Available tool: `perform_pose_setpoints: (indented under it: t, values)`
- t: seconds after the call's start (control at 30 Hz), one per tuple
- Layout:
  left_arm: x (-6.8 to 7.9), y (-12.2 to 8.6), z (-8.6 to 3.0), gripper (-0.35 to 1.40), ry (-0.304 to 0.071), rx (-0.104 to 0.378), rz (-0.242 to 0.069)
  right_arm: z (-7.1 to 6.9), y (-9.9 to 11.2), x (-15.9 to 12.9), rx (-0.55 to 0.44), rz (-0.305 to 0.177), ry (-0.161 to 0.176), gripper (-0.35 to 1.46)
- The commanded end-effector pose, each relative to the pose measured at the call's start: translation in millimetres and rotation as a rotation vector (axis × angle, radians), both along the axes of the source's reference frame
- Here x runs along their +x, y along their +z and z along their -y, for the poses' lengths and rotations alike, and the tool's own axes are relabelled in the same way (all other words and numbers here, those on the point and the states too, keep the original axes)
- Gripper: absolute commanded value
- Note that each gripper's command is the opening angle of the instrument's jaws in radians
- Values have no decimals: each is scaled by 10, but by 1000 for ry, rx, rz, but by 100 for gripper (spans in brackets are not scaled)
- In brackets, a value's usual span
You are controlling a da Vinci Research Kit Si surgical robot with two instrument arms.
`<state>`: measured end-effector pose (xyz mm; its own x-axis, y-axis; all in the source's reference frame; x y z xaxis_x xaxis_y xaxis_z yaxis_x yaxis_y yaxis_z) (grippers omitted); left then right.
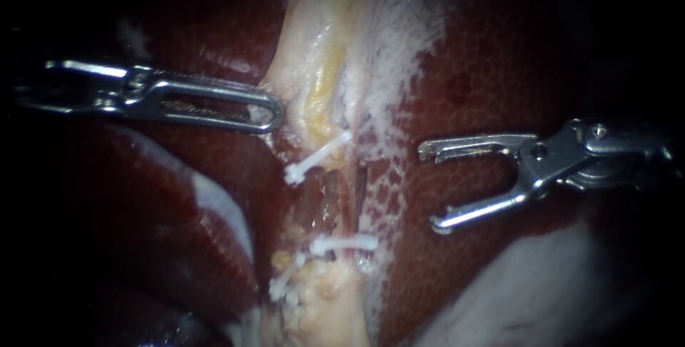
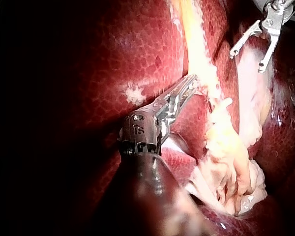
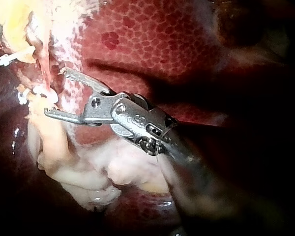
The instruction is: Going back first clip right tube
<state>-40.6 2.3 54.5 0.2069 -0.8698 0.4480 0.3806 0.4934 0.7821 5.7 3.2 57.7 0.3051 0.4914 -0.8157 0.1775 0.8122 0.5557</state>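
- Right instrument (image 1: 428, 188): spread wide and empty, hovering over the liver (image 1: 492, 61), clear of the tubes and off to their right in the endoscope view.
- Left instrument (image 1: 268, 113): closed flat, tip gripping the edge of the pale yellow tissue (image 1: 321, 68). A bit of tissue seen pinched inside.
- Right tube (image 1: 359, 193): a thin reddish strand down the middle of the scene, between the two instruments and just beside a thicker brownish tube (image 1: 327, 200).
- Three white clips in sight:
  - upper clip (image 1: 317, 156), slanted across the top of the bare stretch;
  - lower clip (image 1: 346, 243), lying level and reaching over the right tube;
  - lowest clip (image 1: 285, 286), off among the pale crumbly tissue below.
- Impossible to say from here which of them counts as the first.
- Judged by looks, the right tube is soft, wet, slippery and very thin. Likely to tear or stretch under any pull rather than resist.
- Clips probably light and stiff, held only by their own latch. A nudge from a metal tip could twist one loose.
- Best left untouched. If hold were needed, take the bare stretch between upper and lower clip, squarely and gently, never at a clip itself.
- For backing away, keep the wide tips level and off the lower clip.
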Motion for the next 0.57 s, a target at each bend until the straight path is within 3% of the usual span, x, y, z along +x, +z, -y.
perform_pose_setpoints:
  t: [0.03,0.57]
  values:
    - [0,0,0,-35,2,-1,1,0,0,0,0,0,0,60]
    - [-2,-1,1,-35,3,5,4,1,0,0,0,0,0,60]
